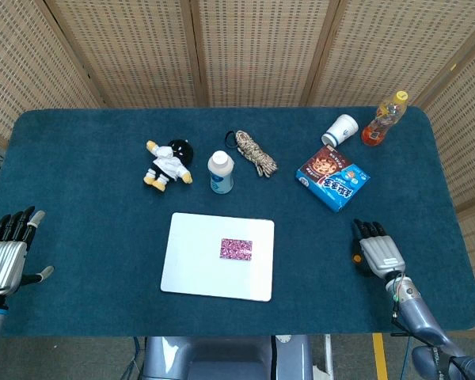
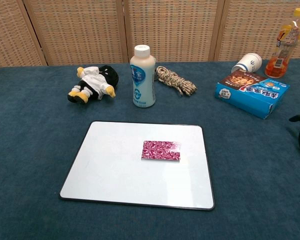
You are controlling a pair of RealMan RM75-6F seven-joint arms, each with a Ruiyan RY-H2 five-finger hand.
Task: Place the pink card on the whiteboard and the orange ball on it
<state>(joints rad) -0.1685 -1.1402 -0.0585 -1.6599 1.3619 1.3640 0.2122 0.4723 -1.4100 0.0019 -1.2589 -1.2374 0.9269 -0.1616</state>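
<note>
Staged test space: blue-clothed table (image 1: 79, 158) before woven folding screens (image 1: 253, 47).

Bright even light, sharp focus, perhaps faint whiteboard (image 2: 115, 165) glare

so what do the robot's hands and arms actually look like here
Both hands have silver-grey metal backs and black fingers. The left hand shows pale tips on its outer finger and thumb, above a grey-blue wrist. The right hand joins a grey-blue forearm with thin cables beside the wrist. No sleeves or readable markings show.
</note>
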